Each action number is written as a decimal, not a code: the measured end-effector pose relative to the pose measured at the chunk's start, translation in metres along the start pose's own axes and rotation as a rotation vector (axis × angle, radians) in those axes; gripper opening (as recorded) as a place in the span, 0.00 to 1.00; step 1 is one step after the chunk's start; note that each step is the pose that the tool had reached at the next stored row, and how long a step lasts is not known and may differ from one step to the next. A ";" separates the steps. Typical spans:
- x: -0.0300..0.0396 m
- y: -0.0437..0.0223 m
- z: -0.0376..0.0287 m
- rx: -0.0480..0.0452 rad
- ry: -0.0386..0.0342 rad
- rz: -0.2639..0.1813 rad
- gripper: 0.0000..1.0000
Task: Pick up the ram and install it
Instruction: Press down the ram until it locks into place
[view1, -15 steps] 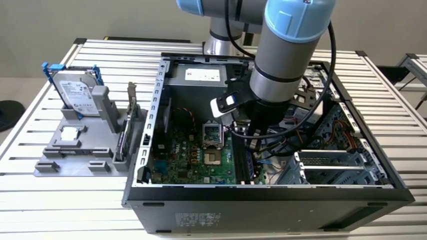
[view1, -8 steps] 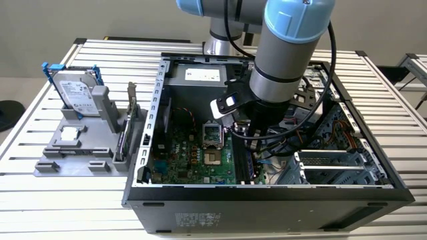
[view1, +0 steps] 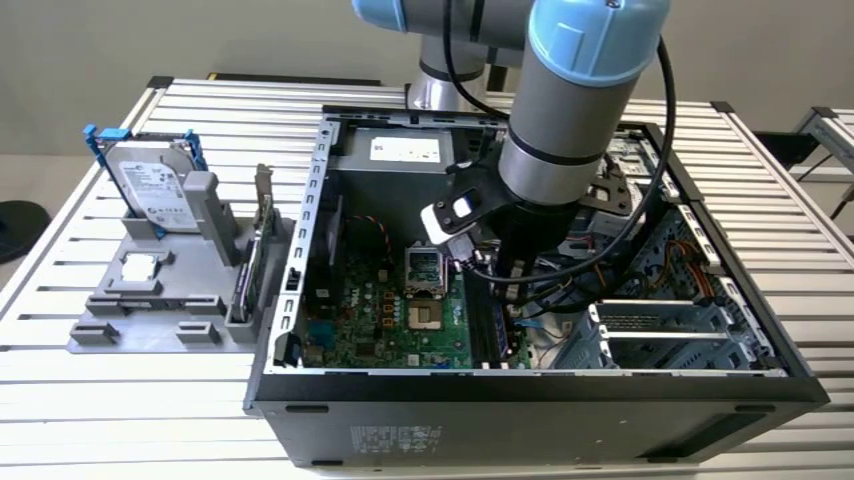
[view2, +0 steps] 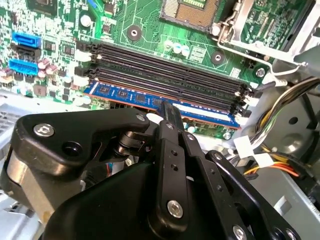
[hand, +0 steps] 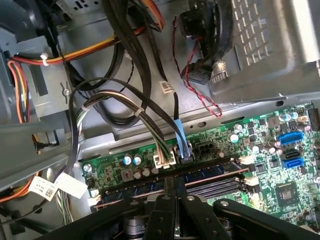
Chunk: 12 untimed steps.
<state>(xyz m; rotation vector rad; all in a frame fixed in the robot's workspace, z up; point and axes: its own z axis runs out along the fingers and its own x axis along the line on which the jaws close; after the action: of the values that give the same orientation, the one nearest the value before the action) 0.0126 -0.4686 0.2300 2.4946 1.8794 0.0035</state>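
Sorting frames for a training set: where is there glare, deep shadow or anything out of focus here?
In the exterior view, light is even, but the computer case is dim inside under the arm. In the second wrist view, the gripper is a dark, soft mass up close, while the ram and green board look bright and sharp. In the first wrist view, the metal panel glares and the cables lie in shadow.
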 end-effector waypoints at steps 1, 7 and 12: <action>0.0000 0.0000 -0.0002 0.0005 0.0001 -0.013 0.00; 0.0002 0.0000 -0.0009 0.0031 0.0002 -0.091 0.00; 0.0003 0.0001 -0.0009 0.0024 0.0011 -0.152 0.00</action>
<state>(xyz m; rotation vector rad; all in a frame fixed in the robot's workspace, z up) 0.0127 -0.4683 0.2309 2.3466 2.0649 0.0005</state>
